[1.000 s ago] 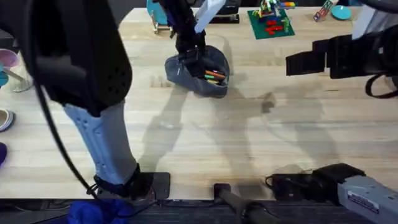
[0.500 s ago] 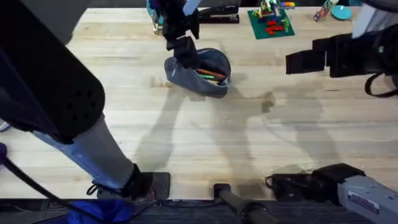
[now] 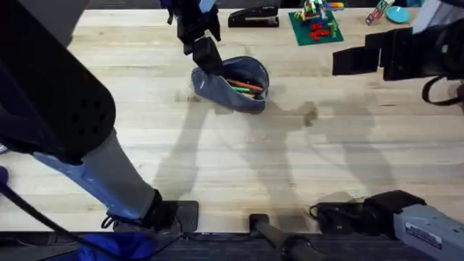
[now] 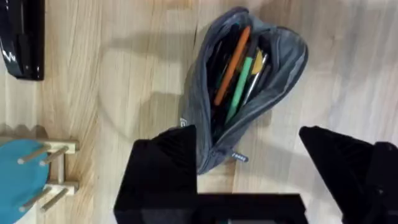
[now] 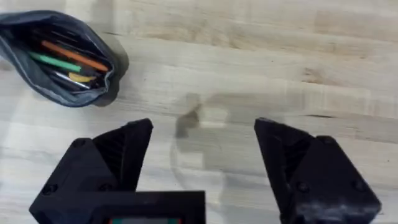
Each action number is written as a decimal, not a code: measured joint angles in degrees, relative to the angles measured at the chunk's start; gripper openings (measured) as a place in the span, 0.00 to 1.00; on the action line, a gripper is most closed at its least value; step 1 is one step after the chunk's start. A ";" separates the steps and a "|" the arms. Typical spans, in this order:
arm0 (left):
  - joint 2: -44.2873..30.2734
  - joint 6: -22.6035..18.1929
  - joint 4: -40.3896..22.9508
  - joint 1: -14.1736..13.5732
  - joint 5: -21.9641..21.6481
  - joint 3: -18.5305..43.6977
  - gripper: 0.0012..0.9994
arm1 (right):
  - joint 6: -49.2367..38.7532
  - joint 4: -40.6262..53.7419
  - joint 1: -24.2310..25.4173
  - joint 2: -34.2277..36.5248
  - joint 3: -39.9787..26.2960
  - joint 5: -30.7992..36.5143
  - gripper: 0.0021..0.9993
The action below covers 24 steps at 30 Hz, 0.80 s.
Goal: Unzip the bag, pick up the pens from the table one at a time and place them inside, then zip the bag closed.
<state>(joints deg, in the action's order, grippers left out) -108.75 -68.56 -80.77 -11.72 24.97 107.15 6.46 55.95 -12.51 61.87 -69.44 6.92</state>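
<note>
The soft bag (image 4: 249,93) lies unzipped with both pens (image 4: 236,74) inside, both tools spread and empty, so I would pinch its small zipper pull (image 4: 239,157).

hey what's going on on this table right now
Two robot arms are packing pens into a pencil pouch. The blue-grey bag lies unzipped on the wooden table, with the orange pen and green pen already inside. The left gripper hovers open just over one end of the bag, touching nothing. The right gripper hangs open off to the side, empty. Zipping the bag closed is what's left.
</note>
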 joint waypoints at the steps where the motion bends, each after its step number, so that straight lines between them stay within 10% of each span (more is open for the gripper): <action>1: 0.00 -0.08 -0.02 0.11 0.67 0.00 1.00 | 0.00 -0.05 0.00 0.00 0.01 0.00 1.00; 9: 0.00 -5.22 -1.89 6.07 8.22 0.00 1.00 | 0.00 -0.82 0.00 0.02 0.01 0.00 1.00; 18: 0.00 -27.22 -10.97 16.05 15.43 0.00 1.00 | 0.00 -2.37 0.00 1.31 0.01 0.00 1.00; 24: 0.01 -33.97 -11.00 21.11 18.20 -0.46 1.00 | 0.02 -2.36 0.00 1.53 0.01 -0.01 1.00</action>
<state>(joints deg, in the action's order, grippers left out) -108.74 -102.53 -91.77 9.39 43.18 106.69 6.48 53.59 -12.51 63.40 -69.43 6.91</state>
